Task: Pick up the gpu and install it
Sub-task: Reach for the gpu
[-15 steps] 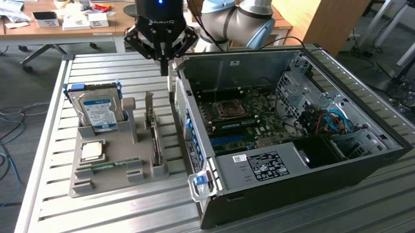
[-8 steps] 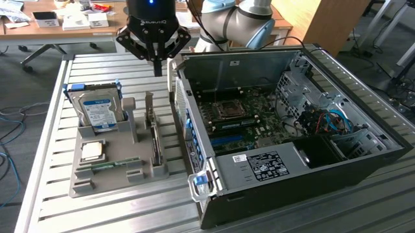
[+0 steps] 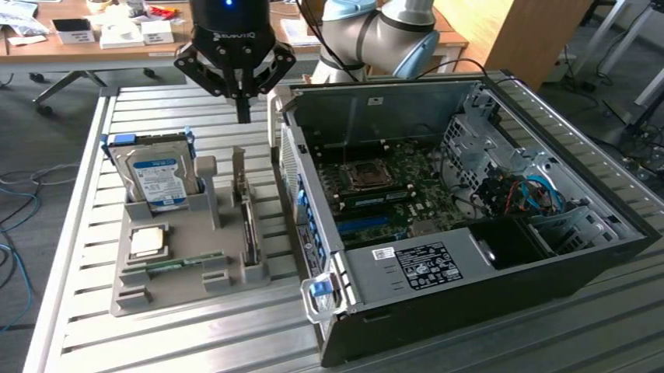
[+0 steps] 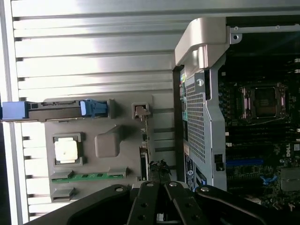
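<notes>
The gpu [image 3: 247,211] stands on its edge in a slot of the grey holder tray [image 3: 176,291], on the side nearest the computer case; its silver bracket end points away from the table's front. In the wrist view the gpu [image 4: 145,157] appears as a thin edge-on line. My gripper [image 3: 242,115] hangs high above the right side of the tray, apart from the card. Its fingers are shut together with nothing between them. In the wrist view my gripper [image 4: 159,187] sits close to the gpu's near end. The open computer case [image 3: 581,268] exposes the motherboard [image 3: 389,190] with a blue slot [image 3: 363,226].
The tray also holds an upright silver hard drive [image 3: 155,180] with blue rails, a square processor [image 3: 148,241] and a green memory stick [image 3: 183,263]. The slatted metal table [image 3: 78,233] carries everything. A desk with boxes [image 3: 114,33] stands behind.
</notes>
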Robot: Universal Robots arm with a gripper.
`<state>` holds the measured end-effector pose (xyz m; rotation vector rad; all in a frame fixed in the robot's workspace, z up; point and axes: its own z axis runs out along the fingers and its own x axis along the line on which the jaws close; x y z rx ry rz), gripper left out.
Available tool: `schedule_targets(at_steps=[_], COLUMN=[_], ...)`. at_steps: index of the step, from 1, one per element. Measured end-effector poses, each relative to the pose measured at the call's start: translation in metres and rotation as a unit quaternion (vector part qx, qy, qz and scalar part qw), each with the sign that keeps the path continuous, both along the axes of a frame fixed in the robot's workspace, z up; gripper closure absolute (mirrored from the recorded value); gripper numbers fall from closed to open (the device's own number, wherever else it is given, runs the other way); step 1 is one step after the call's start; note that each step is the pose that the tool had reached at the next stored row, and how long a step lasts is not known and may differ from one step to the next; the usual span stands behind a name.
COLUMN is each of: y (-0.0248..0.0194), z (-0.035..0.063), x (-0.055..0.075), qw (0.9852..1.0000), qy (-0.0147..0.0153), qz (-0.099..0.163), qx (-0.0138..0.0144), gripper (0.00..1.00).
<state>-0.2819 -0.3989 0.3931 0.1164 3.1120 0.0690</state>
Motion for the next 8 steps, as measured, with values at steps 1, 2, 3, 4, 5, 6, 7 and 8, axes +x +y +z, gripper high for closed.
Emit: schedule_targets(at_steps=[1, 2, 3, 4, 5, 6, 7, 8], y=[0.0000, 0.0000, 0.0000, 0.0000, 0.0000, 0.0000, 0.0000, 0.0000], z=[0.0000, 0.0000, 0.0000, 0.0000, 0.0000, 0.0000, 0.0000, 0.0000], x=[-0.0001, -0.0003, -0.0009, -0.0017, -0.0025, -0.0036, -0.0048, -0.0060], qw=[1.0000, 1.0000, 1.0000, 1.0000, 1.0000, 1.0000, 1.0000, 1.0000], qy=[0.0000, 0.0000, 0.0000, 0.0000, 0.0000, 0.0000, 0.0000, 0.0000], qz=[0.000, 0.000, 0.000, 0.000, 0.000, 0.000, 0.000, 0.000], qx=[0.0000, 0.0000, 0.0000, 0.0000, 0.0000, 0.0000, 0.0000, 0.0000], gripper=[0.89, 0.89, 0.89, 0.89, 0.89, 0.89, 0.89, 0.89])
